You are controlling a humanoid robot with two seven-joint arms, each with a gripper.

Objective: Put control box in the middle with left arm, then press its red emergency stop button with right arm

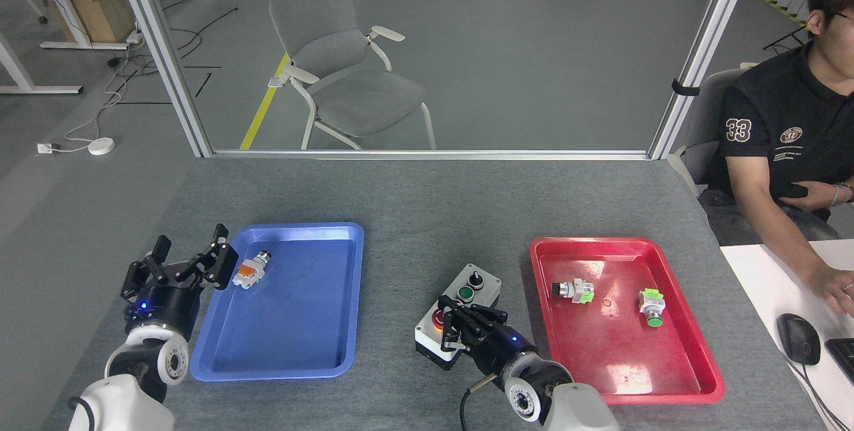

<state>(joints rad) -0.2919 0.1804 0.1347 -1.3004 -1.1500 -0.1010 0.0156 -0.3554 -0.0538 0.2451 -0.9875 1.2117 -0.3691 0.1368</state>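
The control box (482,291) lies at an angle on the grey tabletop (413,217) between the two trays. Its black knob (476,279) and green button (465,294) show at the far end. Only a sliver of the red emergency stop button (437,319) shows at the near end. My right gripper (451,328) sits right over that button, fingers drawn together and holding nothing; contact with the button cannot be made out. My left gripper (192,256) stands open at the blue tray's left edge, away from the box.
The blue tray (293,227) holds a small white-and-orange push-button part (250,271). The red tray (600,242) holds two loose button parts (572,289) (651,304). A person (780,131) sits at the right by a white desk (760,277) with a mouse (798,337).
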